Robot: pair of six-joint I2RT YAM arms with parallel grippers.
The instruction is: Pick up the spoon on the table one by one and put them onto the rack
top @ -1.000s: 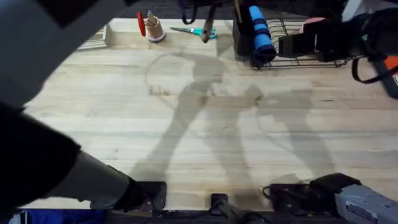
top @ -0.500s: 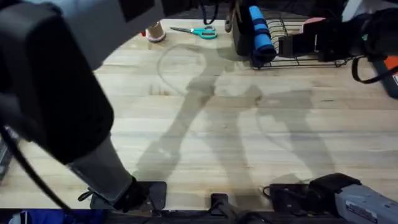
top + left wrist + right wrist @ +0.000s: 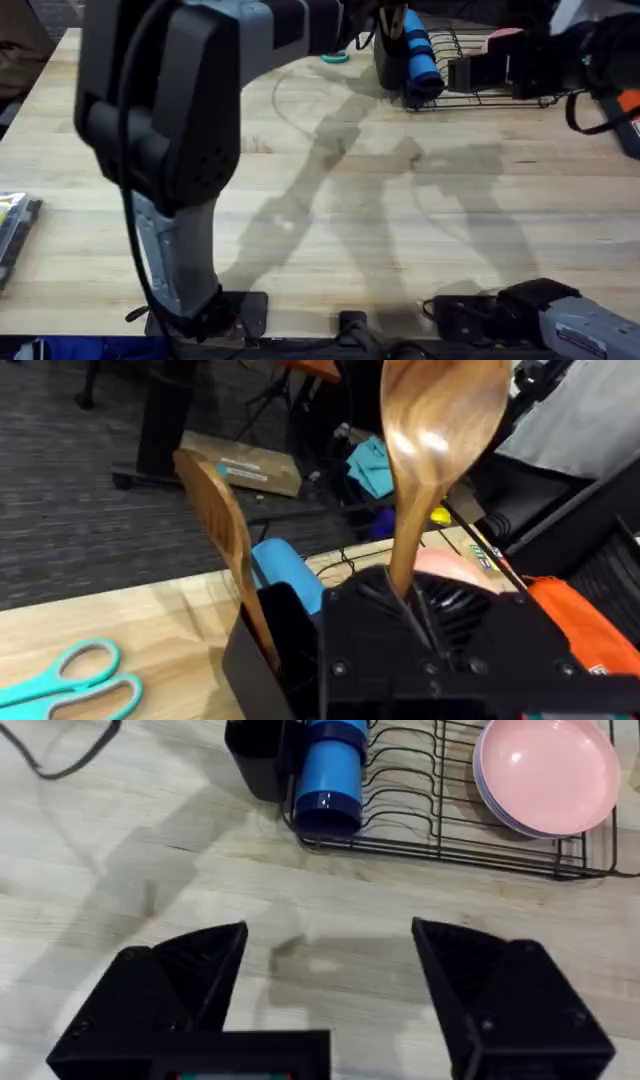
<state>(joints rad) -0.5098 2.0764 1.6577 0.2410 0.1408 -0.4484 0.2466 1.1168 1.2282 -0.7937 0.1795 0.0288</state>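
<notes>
My left gripper [image 3: 400, 605] is shut on the handle of a brown wooden spoon [image 3: 440, 430], bowl end up, above the rack's black cutlery holder [image 3: 262, 655]. A second wooden spoon [image 3: 222, 525] stands in that holder, leaning. In the overhead view the left arm reaches far across the table [image 3: 400, 210] to the holder [image 3: 388, 62] at the left end of the black wire rack [image 3: 485, 92], with the held spoon [image 3: 393, 20] just above it. My right gripper [image 3: 330, 950] is open and holds nothing, high over the table and short of the rack [image 3: 440, 840].
A blue cup [image 3: 418, 52] and a pink plate [image 3: 545, 765] sit in the rack. Teal-handled scissors [image 3: 70, 678] lie left of the holder. A flat packet [image 3: 15, 232] lies at the table's left edge. Dark equipment [image 3: 600, 60] crowds the far right corner.
The left arm has swung right and farther out, carrying the spoon over the cutlery holder and uncovering the table's left side. The right arm has not moved.
</notes>
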